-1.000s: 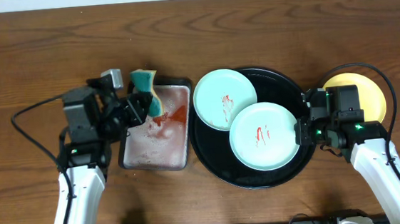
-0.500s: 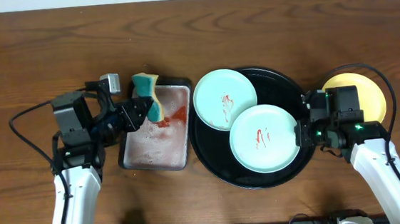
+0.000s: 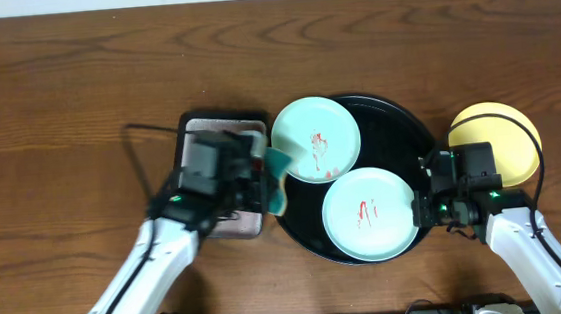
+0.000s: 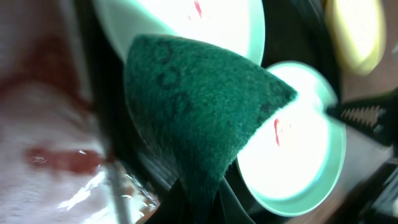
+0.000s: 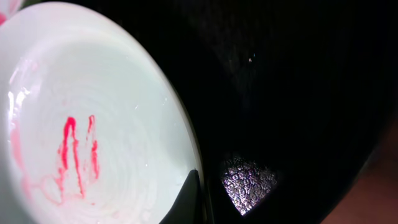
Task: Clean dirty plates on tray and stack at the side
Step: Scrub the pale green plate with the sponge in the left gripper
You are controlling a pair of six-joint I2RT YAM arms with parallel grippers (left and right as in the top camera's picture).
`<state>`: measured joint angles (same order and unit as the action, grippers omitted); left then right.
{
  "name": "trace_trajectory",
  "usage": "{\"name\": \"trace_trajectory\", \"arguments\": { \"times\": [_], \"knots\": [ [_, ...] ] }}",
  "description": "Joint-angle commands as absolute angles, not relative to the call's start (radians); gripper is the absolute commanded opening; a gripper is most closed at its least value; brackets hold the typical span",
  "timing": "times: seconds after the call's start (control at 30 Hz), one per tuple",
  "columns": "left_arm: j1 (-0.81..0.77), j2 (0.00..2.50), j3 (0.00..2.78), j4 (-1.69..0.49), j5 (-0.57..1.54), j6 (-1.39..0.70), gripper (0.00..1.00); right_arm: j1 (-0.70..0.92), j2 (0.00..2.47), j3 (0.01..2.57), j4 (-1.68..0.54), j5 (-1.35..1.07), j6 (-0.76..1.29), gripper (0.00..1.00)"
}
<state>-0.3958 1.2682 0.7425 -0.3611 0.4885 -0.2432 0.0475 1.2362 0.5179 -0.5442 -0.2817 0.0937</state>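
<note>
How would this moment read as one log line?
left gripper: shut on sponge, at black tray edge | right gripper: shut on lower mint plate | upper mint plate: smeared | yellow plate: off tray

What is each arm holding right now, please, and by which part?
The left gripper is shut on the teal sponge, pinching its end nearest the wrist. The right gripper pinches the nearer mint plate by its right rim.
</note>
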Motion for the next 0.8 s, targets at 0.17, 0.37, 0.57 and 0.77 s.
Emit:
{"name": "trace_trajectory", "arguments": {
  "times": [0.17, 0.37, 0.57, 0.77],
  "knots": [
    [-0.679, 1.483, 0.979, -0.356, 0.339, -0.377, 0.07, 0.054, 1.236, 0.504, -0.538, -0.296, 0.081, 0.01],
    [-0.802, 1.692, 1.13, -0.366, 0.359, -0.486, 0.07, 0.054, 1.236, 0.503, -0.538, -0.296, 0.081, 0.01],
    [-0.873, 1.845, 1.202, -0.355, 0.384, -0.573, 0.07, 0.054, 1.236, 0.503, -0.54, -0.296, 0.081, 0.01],
    [-0.896, 1.945, 1.205, -0.382, 0.338, -0.577, 0.07, 0.054, 1.236, 0.503, -0.54, -0.296, 0.081, 0.01]
  ]
}}
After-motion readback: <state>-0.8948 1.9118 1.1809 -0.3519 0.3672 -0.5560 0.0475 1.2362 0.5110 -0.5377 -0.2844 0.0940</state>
